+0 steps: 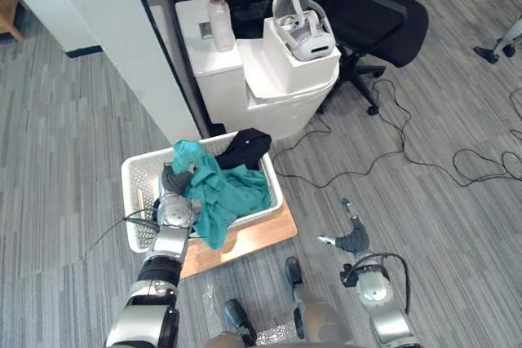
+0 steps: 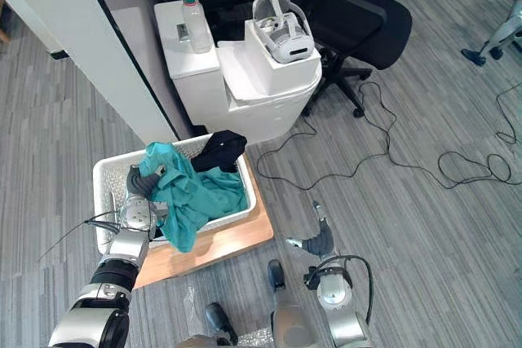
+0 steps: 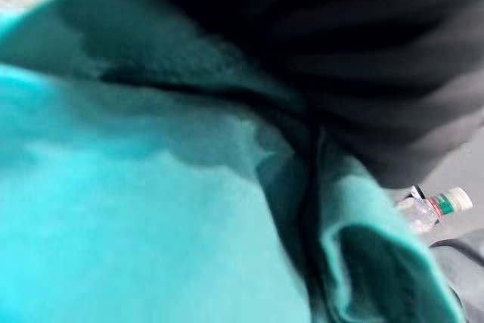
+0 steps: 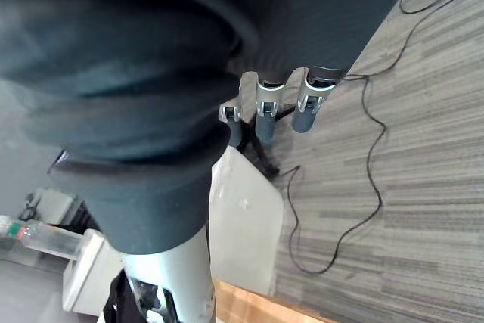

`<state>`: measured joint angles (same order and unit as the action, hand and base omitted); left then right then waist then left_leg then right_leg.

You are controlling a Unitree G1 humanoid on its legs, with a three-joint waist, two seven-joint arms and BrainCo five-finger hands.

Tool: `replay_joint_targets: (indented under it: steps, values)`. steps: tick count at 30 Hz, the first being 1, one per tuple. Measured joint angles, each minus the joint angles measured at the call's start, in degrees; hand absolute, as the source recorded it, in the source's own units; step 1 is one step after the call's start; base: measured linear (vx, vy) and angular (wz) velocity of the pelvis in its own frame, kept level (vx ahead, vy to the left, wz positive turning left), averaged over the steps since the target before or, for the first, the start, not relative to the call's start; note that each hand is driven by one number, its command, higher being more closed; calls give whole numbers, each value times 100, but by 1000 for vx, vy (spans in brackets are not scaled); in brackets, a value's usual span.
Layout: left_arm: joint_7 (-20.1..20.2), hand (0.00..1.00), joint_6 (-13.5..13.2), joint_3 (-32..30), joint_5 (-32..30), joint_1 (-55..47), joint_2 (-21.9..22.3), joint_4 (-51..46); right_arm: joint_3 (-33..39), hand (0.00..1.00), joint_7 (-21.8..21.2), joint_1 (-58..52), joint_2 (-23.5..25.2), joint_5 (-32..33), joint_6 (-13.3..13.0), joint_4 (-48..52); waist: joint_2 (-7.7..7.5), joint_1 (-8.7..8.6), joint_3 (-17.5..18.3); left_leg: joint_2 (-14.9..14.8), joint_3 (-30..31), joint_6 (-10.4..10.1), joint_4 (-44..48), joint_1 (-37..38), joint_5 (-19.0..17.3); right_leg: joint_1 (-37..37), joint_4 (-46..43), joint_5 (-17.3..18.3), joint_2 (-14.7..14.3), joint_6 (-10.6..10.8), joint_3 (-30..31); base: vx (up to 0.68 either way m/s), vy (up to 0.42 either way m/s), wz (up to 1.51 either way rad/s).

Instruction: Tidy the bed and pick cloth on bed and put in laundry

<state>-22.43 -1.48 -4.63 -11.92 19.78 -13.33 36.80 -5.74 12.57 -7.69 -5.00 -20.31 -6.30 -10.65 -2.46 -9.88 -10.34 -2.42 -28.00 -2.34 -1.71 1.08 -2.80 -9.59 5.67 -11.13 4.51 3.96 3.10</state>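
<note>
A white laundry basket [image 1: 130, 170] stands on a raised wooden surface. A teal cloth [image 1: 232, 193] lies heaped in it and hangs over its near rim. A black cloth [image 1: 249, 148] drapes the far rim. My left hand [image 1: 173, 182] is inside the basket against the teal cloth [image 3: 151, 225], which rises to a peak beside it. Its fingers are buried in the fabric. My right hand [image 1: 353, 240] hangs high over the floor to the right of the basket, open and holding nothing, with straight fingers [image 4: 261, 104].
Behind the basket stands a white cabinet [image 1: 285, 79] with a bottle [image 1: 218, 14] and a white headset [image 1: 302, 26] on top. A black office chair [image 1: 383, 22] is at the back right. Cables [image 1: 424, 152] trail over the floor. A white partition [image 1: 122, 38] rises at the left.
</note>
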Motion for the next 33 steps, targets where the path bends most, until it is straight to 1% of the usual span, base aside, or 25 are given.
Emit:
replay_joint_targets:
  steps: [3,5,7,8,9,10,11,13,17,19,21,23,27,28,29,30,33]
  values:
    - [3,0,-3,-8,11,-264,-79,-17,-112,0,-14,74,-19,0,-10,-200,3,18,-1,-24,-18,-1,95,90,-44,126,3,14,1,-11,-8,-42,-34,-4]
    - [8,0,-3,-3,55,-419,-80,-208,-156,0,-30,58,-14,2,-10,-297,7,119,-3,-36,-18,-14,122,77,-51,127,5,21,0,-20,-14,-68,-53,3]
    - [39,0,-13,-3,138,-704,27,-835,-160,0,-37,53,-23,3,-6,-388,16,137,1,-44,44,-42,83,61,-62,127,5,93,-9,-61,-57,-59,-50,12]
    - [106,0,-58,-2,251,-900,141,-1285,-154,0,-41,27,-37,3,-4,-400,28,138,3,-45,109,-65,49,57,-46,136,4,108,-9,-73,-110,-28,-33,15]
    - [119,0,-95,2,316,-994,199,-1487,-144,0,-41,24,-37,4,-2,-417,31,138,4,-48,120,-77,37,57,-37,138,4,114,-10,-81,-128,-22,-37,18]
    - [126,0,-152,7,477,-1185,376,-1929,-84,0,-42,1,-39,4,11,-458,54,142,18,-53,142,-108,-11,61,-13,137,3,119,-16,-88,-148,-9,-23,11]
    - [129,0,-162,8,538,-1250,453,-2080,-56,0,-42,-20,-44,5,16,-490,69,144,28,-52,152,-133,-36,67,5,139,2,118,-17,-87,-155,2,-15,13]
    - [235,0,-215,34,743,-1399,691,-2515,93,0,-48,-69,-55,6,48,-694,140,140,72,-53,236,-104,-47,92,32,187,1,100,-17,-73,-272,30,2,17]
    - [256,0,-401,67,924,-1416,821,-2962,289,0,-57,-233,-42,13,123,-1061,180,159,105,-63,436,-96,-37,186,39,378,1,135,7,-30,-462,33,19,21]
    - [254,0,-497,58,1041,-1418,838,-3046,316,0,-58,-285,-39,48,146,-1155,192,179,141,-52,475,-88,-36,190,45,413,1,146,33,-14,-496,-1,23,22]
    - [259,0,-593,55,1300,-1502,887,-3171,385,0,-70,-354,20,89,168,-1368,193,294,234,-40,547,-86,-32,190,46,446,2,146,53,-14,-564,-18,11,19]
    - [346,0,-674,46,1504,-1694,862,-3261,417,0,-120,-326,39,264,180,-1490,200,292,256,-42,648,-64,-34,246,60,555,2,148,59,-12,-713,-20,-13,24]
    - [372,0,-671,-59,1582,-2094,848,-3257,583,0,-166,-264,71,618,194,-1831,211,321,375,-36,730,-51,-49,333,69,687,24,183,77,-9,-804,-57,-18,11]
    - [372,0,-660,-96,1568,-2140,834,-3232,618,0,-170,-268,84,655,194,-1836,210,345,376,-30,743,-42,-59,335,76,690,24,193,82,-16,-811,-78,-33,3]
    - [385,0,-637,-138,1546,-2149,829,-3163,662,0,-174,-269,92,682,194,-1871,210,415,376,-31,747,-26,-86,336,98,690,26,199,79,-24,-810,-116,-61,3]
    - [415,0,-613,-194,1452,-2180,828,-3157,695,0,-194,-260,93,683,200,-1975,205,434,382,-32,760,-51,-143,351,127,690,26,214,71,-38,-831,-110,-64,6]
    - [526,0,-529,-242,1285,-2273,770,-3154,756,0,-278,-277,103,693,252,-2077,201,420,393,-35,822,-58,-258,366,212,689,29,283,61,-38,-914,-56,-43,11]
